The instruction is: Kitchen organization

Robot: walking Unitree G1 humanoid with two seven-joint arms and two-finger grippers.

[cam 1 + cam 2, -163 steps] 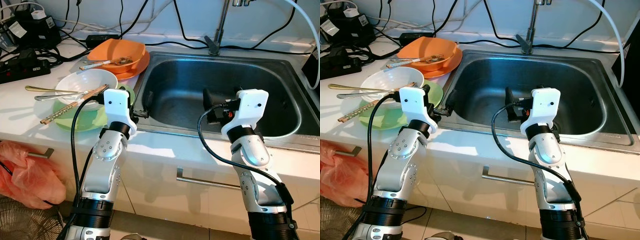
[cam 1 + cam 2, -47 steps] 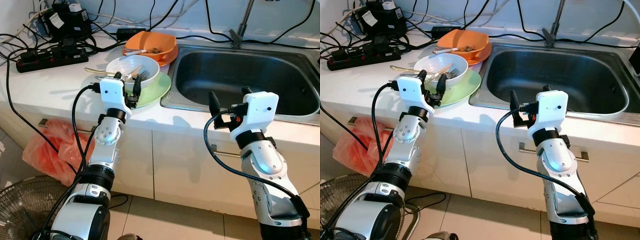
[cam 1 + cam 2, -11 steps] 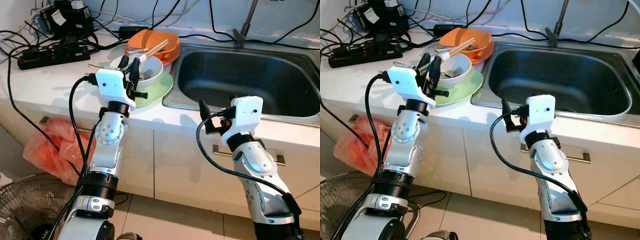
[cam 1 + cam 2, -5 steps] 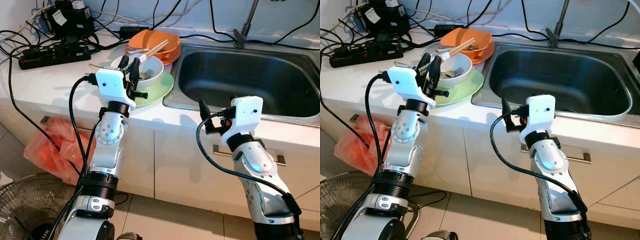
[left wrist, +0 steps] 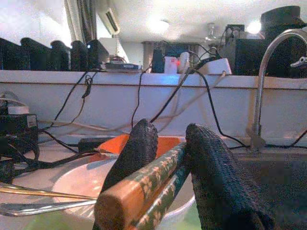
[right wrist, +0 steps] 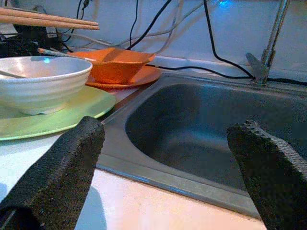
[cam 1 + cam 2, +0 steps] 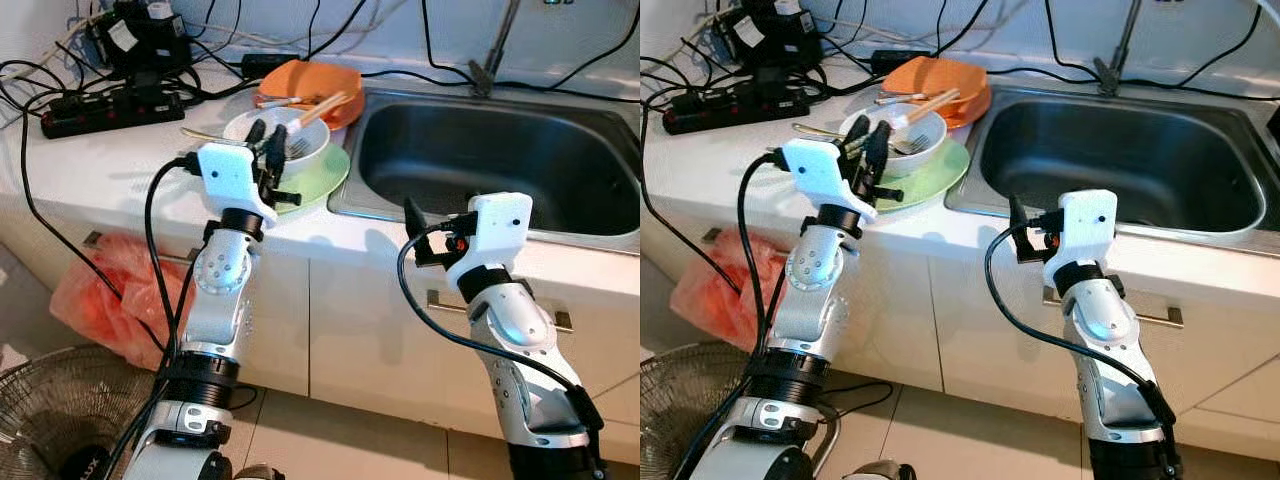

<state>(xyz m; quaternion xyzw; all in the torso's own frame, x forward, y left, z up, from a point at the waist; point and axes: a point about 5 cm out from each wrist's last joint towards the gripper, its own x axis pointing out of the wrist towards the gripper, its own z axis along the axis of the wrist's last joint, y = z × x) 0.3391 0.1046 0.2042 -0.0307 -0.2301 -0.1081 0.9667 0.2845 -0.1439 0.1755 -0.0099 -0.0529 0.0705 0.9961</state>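
We have our left gripper [image 7: 268,140] shut tight on a pair of chopsticks [image 7: 318,106], and the left wrist view shows the two sticks squeezed between its black fingers [image 5: 136,148]. We hold them by their near ends so the far tips point out toward 1 o'clock, above the white bowl [image 7: 308,152], not resting in it. The bowl sits on a green plate [image 7: 325,178] near the edge of the counter [image 7: 100,170], and a fork [image 7: 908,146] lies inside it (a long spoon handle sticks out to 9 o'clock too). Behind the bowl, at 12 o'clock, an orange bowl [image 7: 320,80] sits on an orange plate with more sticks across it. The sink [image 7: 500,160] is at 3 o'clock from the dishes, and we think the sticks should go there, since dirty things get washed in it. Our right gripper [image 7: 420,228] holds nothing, its fingers [image 6: 57,177] spread wide, and it waits by the front rim of the sink, maybe ready to help. Black cables [image 7: 90,100] lie at 10 o'clock, so we should swing the sticks away from them
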